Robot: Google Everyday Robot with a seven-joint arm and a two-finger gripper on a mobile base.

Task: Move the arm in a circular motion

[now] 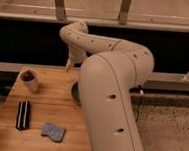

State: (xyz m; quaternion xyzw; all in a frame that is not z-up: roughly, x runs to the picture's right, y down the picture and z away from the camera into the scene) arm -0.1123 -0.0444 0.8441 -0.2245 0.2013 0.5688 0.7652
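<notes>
The cream-white arm [111, 91] fills the middle and right of the camera view. Its thick lower segment rises from the bottom edge. A thinner segment with dark holes runs up and left to a rounded elbow [76, 30]. From there the narrow gripper [69, 65] points down, just above the far edge of the wooden table [50, 101].
A green bowl [75, 92] is mostly hidden behind the arm. A white cup [30, 80] stands at the table's far left. A black and white flat object [23, 114] and a blue sponge [53, 132] lie at the front left. A dark ledge and window rails run behind.
</notes>
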